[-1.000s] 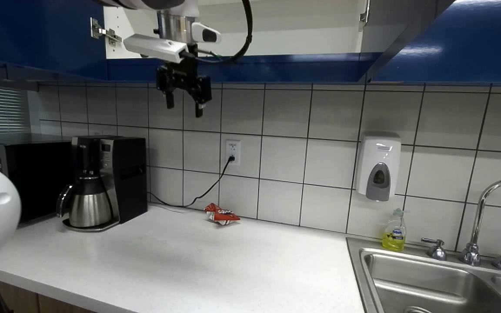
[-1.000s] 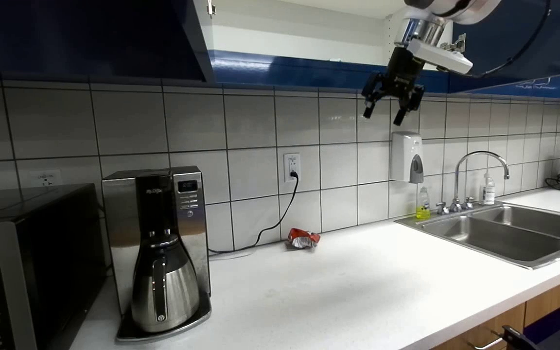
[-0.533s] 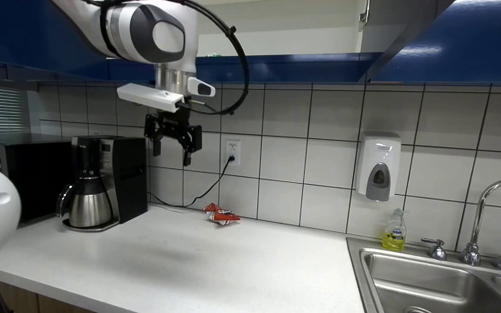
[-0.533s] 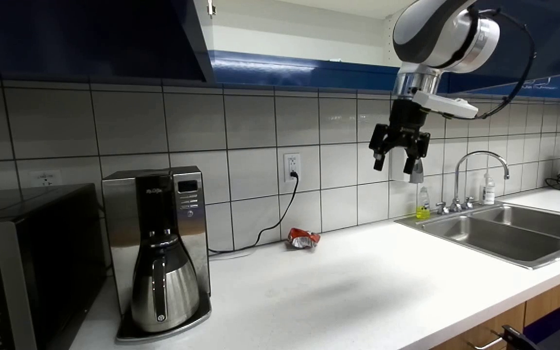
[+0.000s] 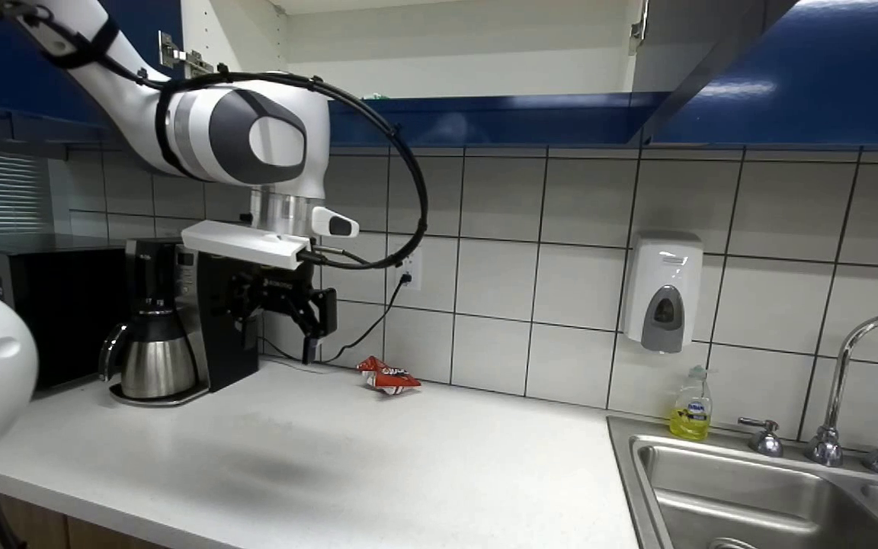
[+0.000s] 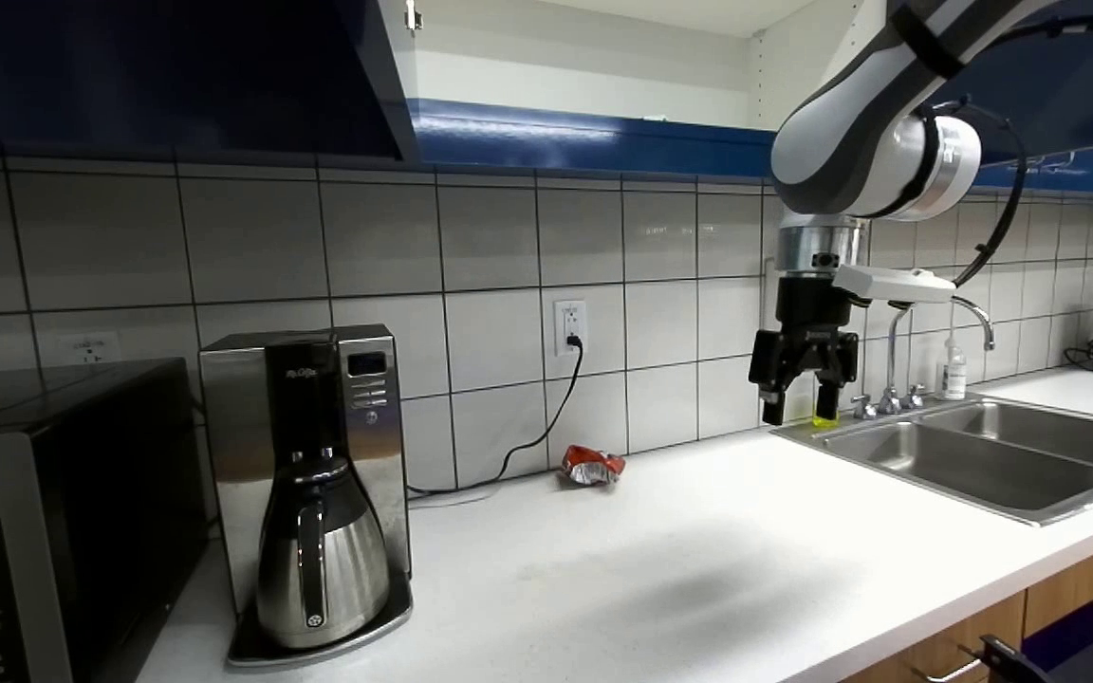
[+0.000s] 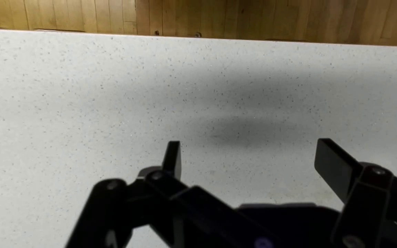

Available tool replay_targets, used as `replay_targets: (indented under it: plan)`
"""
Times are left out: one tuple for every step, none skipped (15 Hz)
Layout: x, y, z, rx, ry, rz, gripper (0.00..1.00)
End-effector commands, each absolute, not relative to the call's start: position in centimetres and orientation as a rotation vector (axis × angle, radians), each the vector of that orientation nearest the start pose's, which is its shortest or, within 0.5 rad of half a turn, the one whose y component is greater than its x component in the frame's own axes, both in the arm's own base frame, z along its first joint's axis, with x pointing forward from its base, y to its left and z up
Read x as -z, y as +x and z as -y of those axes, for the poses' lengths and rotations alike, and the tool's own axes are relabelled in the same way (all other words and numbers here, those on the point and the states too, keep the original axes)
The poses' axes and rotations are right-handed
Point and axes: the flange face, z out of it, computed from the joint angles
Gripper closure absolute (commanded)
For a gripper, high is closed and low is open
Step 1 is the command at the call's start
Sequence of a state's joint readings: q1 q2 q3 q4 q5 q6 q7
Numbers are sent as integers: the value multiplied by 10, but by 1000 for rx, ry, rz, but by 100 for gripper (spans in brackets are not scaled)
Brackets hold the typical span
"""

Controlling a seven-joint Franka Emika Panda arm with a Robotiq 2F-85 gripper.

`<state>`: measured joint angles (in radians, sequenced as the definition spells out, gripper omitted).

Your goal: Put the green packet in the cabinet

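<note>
Green packet (image 5: 376, 96) looks to be in the cabinet (image 5: 523, 120); the placing seems done.
In an exterior view, only a green sliver, most likely the packet's edge, peeks over the cabinet's bottom lip; the rest is hidden. The gripper (image 6: 800, 406) hangs above the counter (image 6: 546, 579), its fingers (image 7: 173, 158) wide apart with nothing between them. Nothing seems left but, perhaps, moving the arm (image 5: 267, 137) away.

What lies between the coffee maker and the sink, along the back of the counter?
A crumpled red packet near the tiled wall, plus a black cord running from the outlet toward the coffee maker. Both exterior views show this.
</note>
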<state>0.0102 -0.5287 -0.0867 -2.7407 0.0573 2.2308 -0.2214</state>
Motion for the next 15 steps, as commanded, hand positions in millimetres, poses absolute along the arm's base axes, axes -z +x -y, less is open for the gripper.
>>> replay_targets:
  plan:
    - [-374, 357, 23, 38, -3055, 194, 0]
    - [-370, 355, 23, 35, -3058, 199, 0]
    - [-367, 355, 23, 33, -3060, 202, 0]
    - [-366, 354, 23, 34, -3060, 203, 0]
    - [-366, 354, 23, 35, -3061, 204, 0]
    - [-366, 354, 23, 36, -3061, 205, 0]
    - [-366, 354, 23, 37, -3061, 205, 0]
    - [-366, 354, 23, 37, -3061, 205, 0]
    - [-366, 354, 23, 38, -3061, 205, 0]
    - [-366, 354, 23, 38, -3061, 206, 0]
    - [-366, 354, 23, 38, -3061, 206, 0]
    - [-366, 354, 23, 38, -3061, 206, 0]
    - [-366, 354, 23, 38, -3061, 206, 0]
    - [-366, 354, 23, 38, -3061, 206, 0]
    - [-366, 354, 23, 38, -3061, 206, 0]
